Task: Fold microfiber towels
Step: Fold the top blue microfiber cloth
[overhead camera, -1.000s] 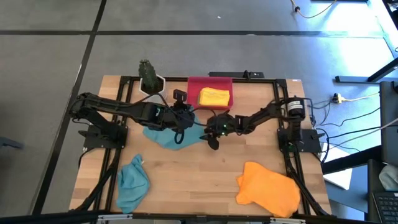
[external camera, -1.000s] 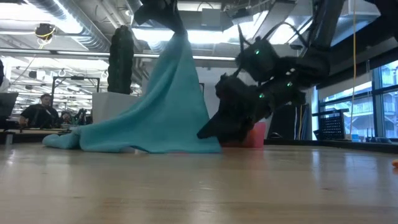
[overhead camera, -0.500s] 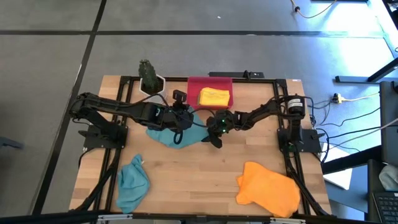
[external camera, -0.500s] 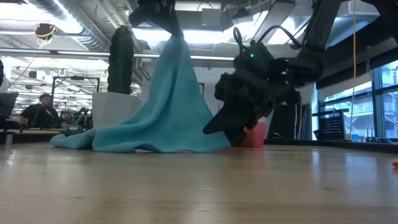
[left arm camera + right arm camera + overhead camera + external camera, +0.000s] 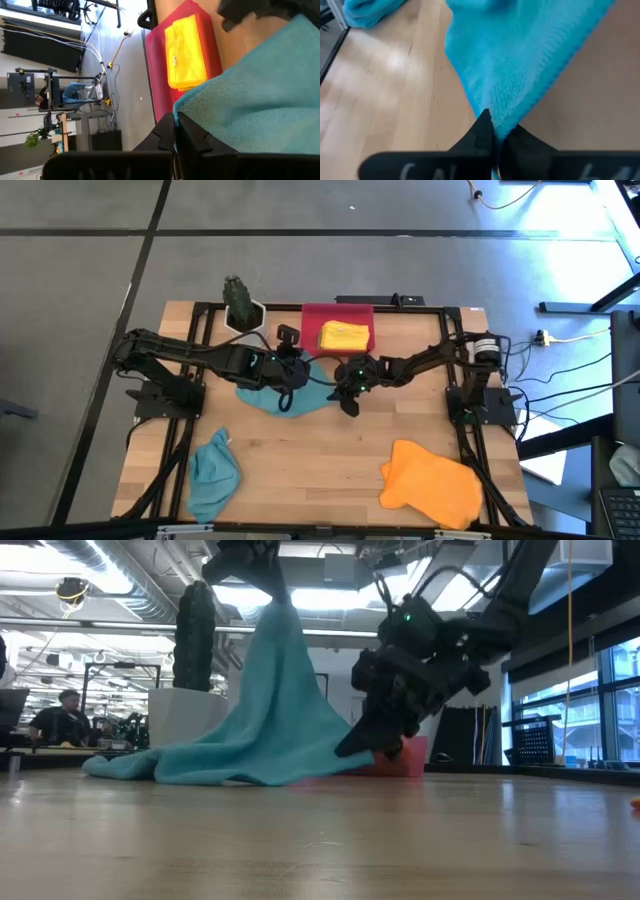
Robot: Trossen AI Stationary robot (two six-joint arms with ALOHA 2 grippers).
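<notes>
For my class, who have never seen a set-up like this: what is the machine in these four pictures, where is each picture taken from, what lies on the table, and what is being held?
It is a robot with two dark arms at a wooden table, each ending in a two-finger tool. One picture looks straight down, one looks level across the tabletop, and two come from cameras on the wrists. The left tool is shut on one corner of a teal towel, lifting it like a tent. The right tool is shut on another corner, low by the table. Also on the table: a second teal towel, crumpled, an orange towel, a red tray holding a folded yellow towel, and a potted plant.
</notes>
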